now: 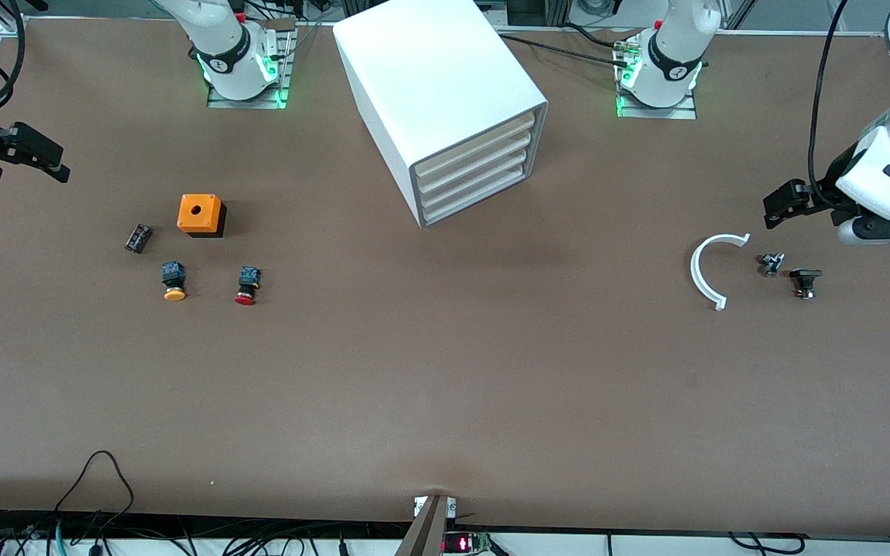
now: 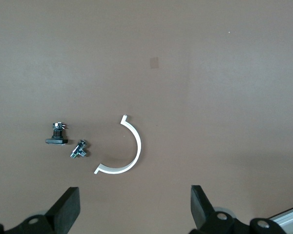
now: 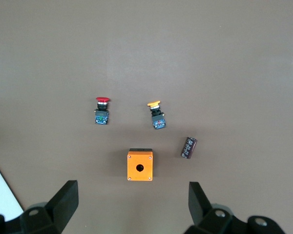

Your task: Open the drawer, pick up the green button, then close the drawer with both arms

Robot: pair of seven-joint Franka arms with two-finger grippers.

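Front view first: your cabinet point(image 1: 445, 100) sits on the table point(image 1: 445, 386) between the two arm bases, angled, with all four drawers pushed in. The bottom drawer point(image 1: 476, 199) is flush with the rest, so the green button isn't visible anywhere, you can't see inside. The right gripper point(image 1: 32, 154) hangs over the table edge at the right arm's end, and the left gripper point(image 1: 781, 205) hangs over its own end, high above and to the right of a white curved clip point(image 1: 704, 270). Beside that clip are a little metal screw piece point(image 1: 769, 264) and a black-capped part point(image 1: 805, 282). Toward the right arm's end you've got an orange box point(image 1: 200, 214), a small dark cylinder point(image 1: 138, 238), an orange-capped button point(image 1: 174, 281) and a red-capped button point(image 1: 247, 285), the buttons nearer the camera than the box.

Left wrist view: the left gripper point(image 2: 134, 207) has its fingers point(image 2: 68, 204) spread wide with nothing between them. Below are the clip point(image 2: 132, 146), screw piece point(image 2: 79, 150) and black-capped part point(image 2: 56, 135).

Right wrist view: same deal, right gripper point(image 3: 132, 204) wide apart and empty, looking down at the orange box point(image 3: 139, 165), the red-capped button point(image 3: 102, 110), the orange-capped button point(image 3: 156, 115) and the dark cylinder point(image 3: 188, 147), maybe a capacitor, hard to say. A white sliver at the edge is probably the cabinet point(image 3: 2, 190).
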